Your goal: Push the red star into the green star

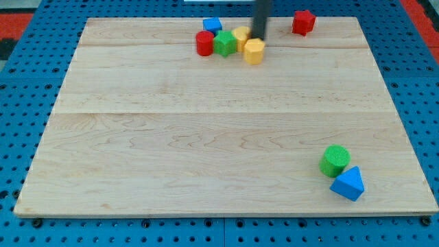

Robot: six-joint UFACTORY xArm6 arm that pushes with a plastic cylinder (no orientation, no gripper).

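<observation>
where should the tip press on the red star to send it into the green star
Press the red star's right face, coming from the view's right, since the green star lies to its left. My tip sits between them by the yellow blocks.

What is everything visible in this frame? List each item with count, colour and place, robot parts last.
Wooden board: 1, light wood, fills most of the view.
Pegboard surface: 1, blue, surrounds the board.
Red block: 1, red, shape unclear, left end of the cluster at the view's top.
Green star: 1, green, touching the red block's right side.
Blue block: 1, blue, just above that pair.
Yellow blocks: 2, yellow, one right of the green star, one below and right of it.
Red star: 1, red, alone at the view's top right.
Green cylinder: 1, green, view's bottom right.
Blue triangular block: 1, blue, touching the cylinder's lower right.
My tip: 1, dark rod, between the two yellow blocks.
</observation>
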